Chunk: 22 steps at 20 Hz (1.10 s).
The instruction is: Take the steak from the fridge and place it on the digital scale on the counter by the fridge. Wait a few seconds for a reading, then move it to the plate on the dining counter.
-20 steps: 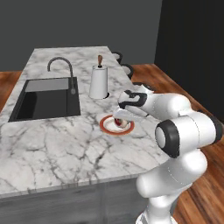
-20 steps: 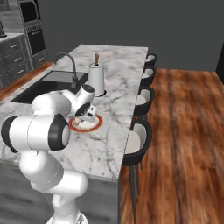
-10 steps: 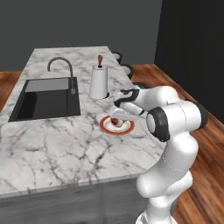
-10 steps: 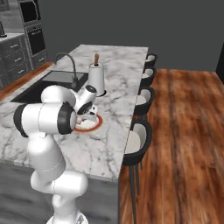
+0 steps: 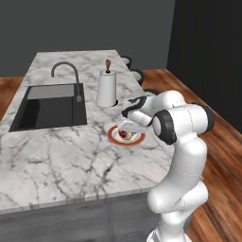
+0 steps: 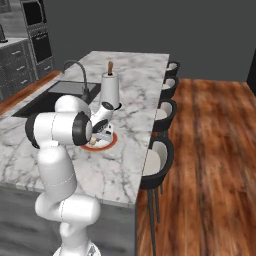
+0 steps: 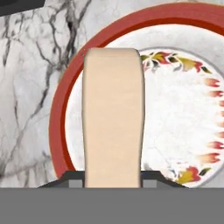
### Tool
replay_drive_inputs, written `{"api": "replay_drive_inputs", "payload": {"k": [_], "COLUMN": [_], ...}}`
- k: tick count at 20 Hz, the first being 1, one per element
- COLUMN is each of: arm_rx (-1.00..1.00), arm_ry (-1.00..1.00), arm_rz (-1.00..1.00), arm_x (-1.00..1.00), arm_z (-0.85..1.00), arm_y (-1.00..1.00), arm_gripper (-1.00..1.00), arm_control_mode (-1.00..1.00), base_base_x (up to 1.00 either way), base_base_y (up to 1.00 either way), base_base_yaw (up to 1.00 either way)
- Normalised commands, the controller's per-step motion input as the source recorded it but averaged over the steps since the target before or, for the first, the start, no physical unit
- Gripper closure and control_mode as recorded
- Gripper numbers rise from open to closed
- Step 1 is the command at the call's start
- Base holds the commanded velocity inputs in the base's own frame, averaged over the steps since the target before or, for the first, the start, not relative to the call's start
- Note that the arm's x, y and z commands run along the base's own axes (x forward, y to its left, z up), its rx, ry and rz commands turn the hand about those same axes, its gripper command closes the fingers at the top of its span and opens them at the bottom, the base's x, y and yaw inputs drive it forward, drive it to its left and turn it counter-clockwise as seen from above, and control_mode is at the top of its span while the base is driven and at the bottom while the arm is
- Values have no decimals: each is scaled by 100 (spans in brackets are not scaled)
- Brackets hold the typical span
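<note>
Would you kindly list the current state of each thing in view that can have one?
steak: held edge-on in the end effector, just above the plate.
end effector: shut on the steak, low over the plate.
plate: flat on the dining counter; whether the steak touches it I cannot tell.
faucet: no water running.
sink: looks dry, nothing visible inside.
dining counter: carries the plate.

Glossy white arm (image 5: 182, 142), dark joints
</note>
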Motion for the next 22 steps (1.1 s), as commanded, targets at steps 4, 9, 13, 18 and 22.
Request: {"api": "replay_drive_inputs", "payload": {"k": [4,9,13,18,22], "arm_rx": [0,0,0,-3,-10], "arm_ry": [0,0,0,-3,-6], "arm_rz": [0,0,0,0,-3], "arm_x": [6,25,7,-5,-21], "arm_z": [-29,-14,-4,0,3], "arm_y": [4,4,1,0,0], "arm_gripper": [100,-100,-100,-100,-100], "arm_control_mode": [-100,-100,-100,-100,-100], "base_base_x": [0,0,0,0,0], "base_base_y": [0,0,0,0,0], "base_base_yaw": [0,0,0,0,0]}}
